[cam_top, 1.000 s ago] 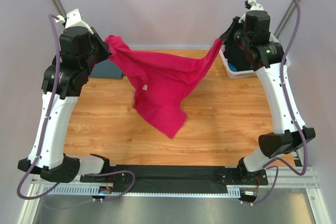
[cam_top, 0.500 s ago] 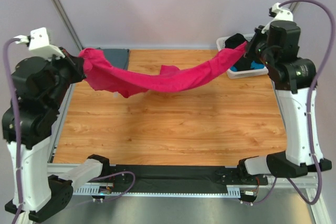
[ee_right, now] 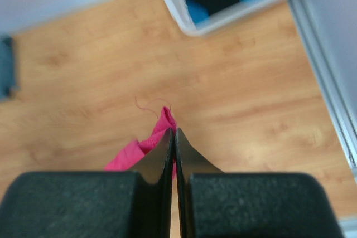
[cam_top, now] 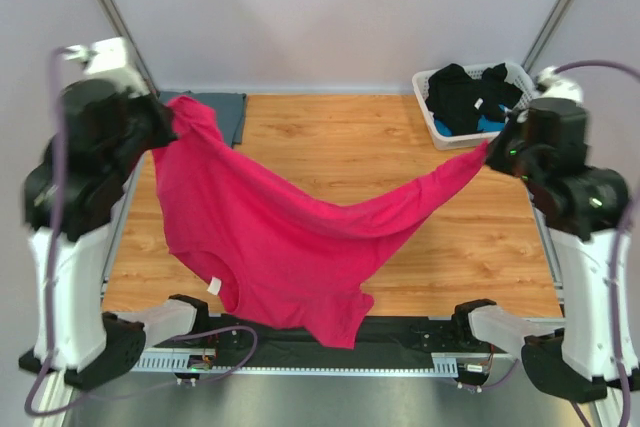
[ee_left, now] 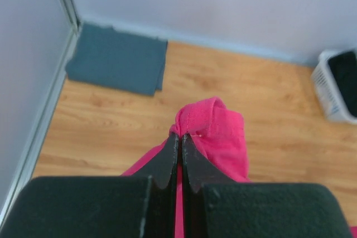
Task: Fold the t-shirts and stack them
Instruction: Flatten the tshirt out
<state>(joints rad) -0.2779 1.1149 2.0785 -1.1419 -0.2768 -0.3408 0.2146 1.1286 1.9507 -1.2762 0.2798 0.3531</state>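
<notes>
The magenta-pink t-shirt (cam_top: pixel 285 247) hangs in the air between both arms, sagging in the middle, its lower hem down over the near table edge. My left gripper (cam_top: pixel 172 119) is shut on one top corner, seen bunched at the tips in the left wrist view (ee_left: pixel 215 129). My right gripper (cam_top: pixel 490 150) is shut on the other corner, a small pink tip in the right wrist view (ee_right: pixel 162 129). The slate blue-grey t-shirt (cam_top: pixel 225 112) lies folded flat at the back left corner, also in the left wrist view (ee_left: pixel 117 58).
A white lattice basket (cam_top: pixel 430 122) with dark and blue clothes stands at the back right, also in the right wrist view (ee_right: pixel 223 12). The wooden table (cam_top: pixel 360 142) has metal rails along its sides and a grey wall behind.
Both arms moved toward the near side and spread apart. The pink shirt went from a taut bunched band to an opened sheet hanging down over the front edge.
</notes>
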